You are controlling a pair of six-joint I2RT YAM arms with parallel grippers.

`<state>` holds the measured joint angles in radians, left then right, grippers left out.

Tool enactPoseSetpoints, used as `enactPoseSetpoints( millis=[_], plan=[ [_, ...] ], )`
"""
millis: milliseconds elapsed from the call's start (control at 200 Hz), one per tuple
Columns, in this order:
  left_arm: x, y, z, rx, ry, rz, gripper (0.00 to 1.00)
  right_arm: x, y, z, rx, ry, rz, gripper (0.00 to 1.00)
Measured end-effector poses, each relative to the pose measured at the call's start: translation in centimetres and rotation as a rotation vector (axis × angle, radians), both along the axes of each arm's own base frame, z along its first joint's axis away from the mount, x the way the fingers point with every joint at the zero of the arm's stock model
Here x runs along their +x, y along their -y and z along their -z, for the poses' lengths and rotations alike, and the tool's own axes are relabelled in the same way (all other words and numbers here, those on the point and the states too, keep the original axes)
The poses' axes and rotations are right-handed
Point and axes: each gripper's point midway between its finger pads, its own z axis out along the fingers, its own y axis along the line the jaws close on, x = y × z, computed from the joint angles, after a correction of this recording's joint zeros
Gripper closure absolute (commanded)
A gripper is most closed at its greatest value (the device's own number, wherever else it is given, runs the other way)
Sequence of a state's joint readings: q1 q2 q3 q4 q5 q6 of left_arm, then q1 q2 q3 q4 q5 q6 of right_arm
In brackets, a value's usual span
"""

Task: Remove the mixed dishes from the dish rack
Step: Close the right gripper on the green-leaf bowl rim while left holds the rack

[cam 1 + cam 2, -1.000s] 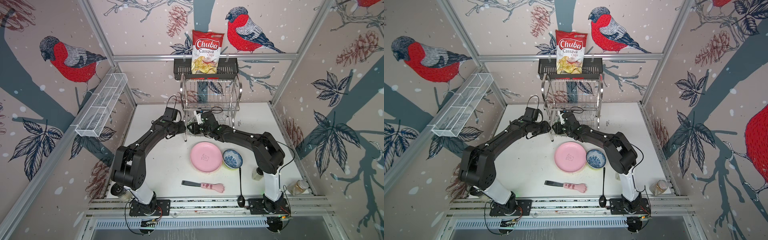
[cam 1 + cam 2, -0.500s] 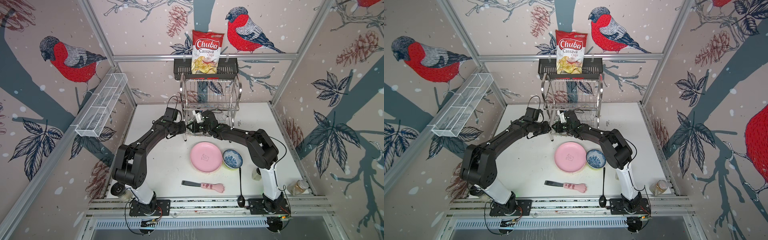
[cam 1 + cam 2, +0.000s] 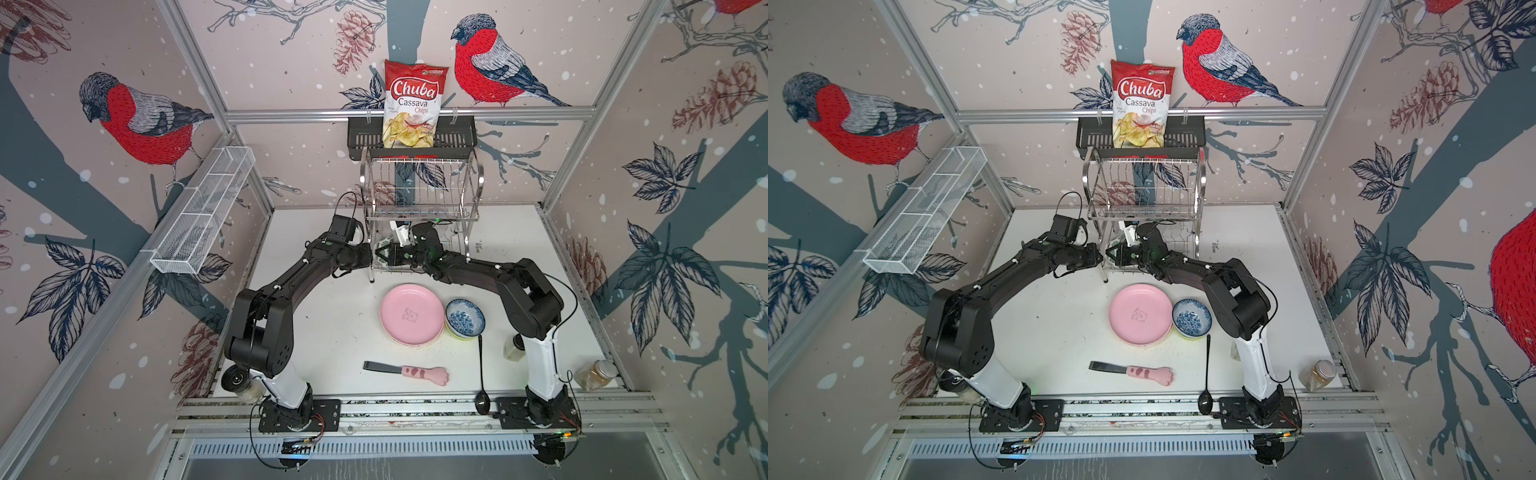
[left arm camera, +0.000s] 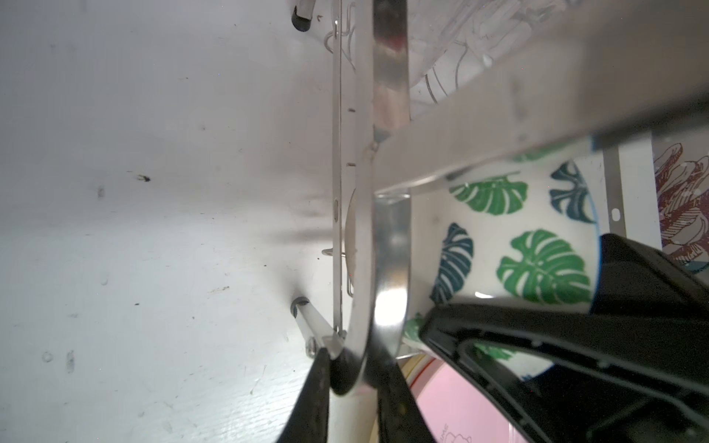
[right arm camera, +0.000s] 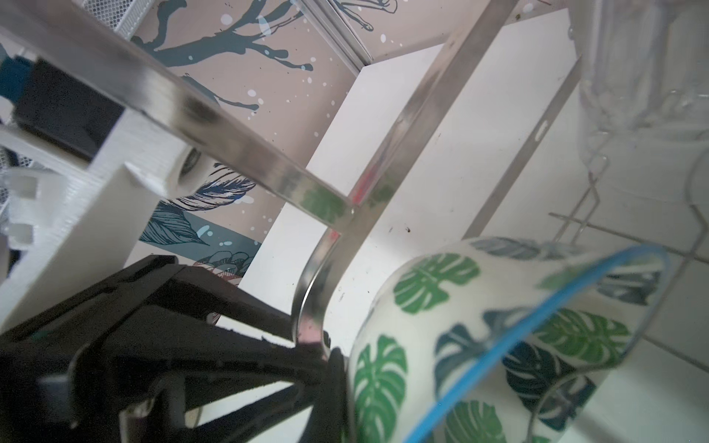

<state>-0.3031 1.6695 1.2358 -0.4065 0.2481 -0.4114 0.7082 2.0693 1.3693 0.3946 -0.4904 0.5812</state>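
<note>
Clamps dish rack (image 3: pixel 419 195) side band with left tool (image 4: pixel 355 377) | pinches green-leaf bowl (image 4: pixel 510 237) rim with right tool (image 3: pixel 384 258), rack's lower tier | may snag rack's crossbar, bump glass (image 5: pixel 644 76) alongside, lose thin rim

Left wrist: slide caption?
Left gripper clamps the dish rack by its side band while right gripper grips the leaf bowl.

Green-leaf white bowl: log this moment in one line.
left pincer: shut on two-tier steel wire dish rack | right pincer: shut on green-leaf white bowl, rim | bowl: tilted, lower tier
</note>
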Motion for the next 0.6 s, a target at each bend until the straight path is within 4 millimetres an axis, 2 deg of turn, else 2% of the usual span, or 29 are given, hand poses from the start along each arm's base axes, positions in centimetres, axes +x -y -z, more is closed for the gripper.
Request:
enactPoseSetpoints(
  millis=[345, 600],
  plan=[
    [-0.3, 0.7, 0.0, -0.021, -0.003, 0.045, 0.81, -0.8, 1.8, -0.8, 0.092, -0.066, 0.003, 1.0],
    [-0.2, 0.8, 0.1, -0.018, 0.0, 0.052, 0.81, -1.3, 2.2, -1.7, 0.154, -0.137, -0.001, 1.0]
  ],
)
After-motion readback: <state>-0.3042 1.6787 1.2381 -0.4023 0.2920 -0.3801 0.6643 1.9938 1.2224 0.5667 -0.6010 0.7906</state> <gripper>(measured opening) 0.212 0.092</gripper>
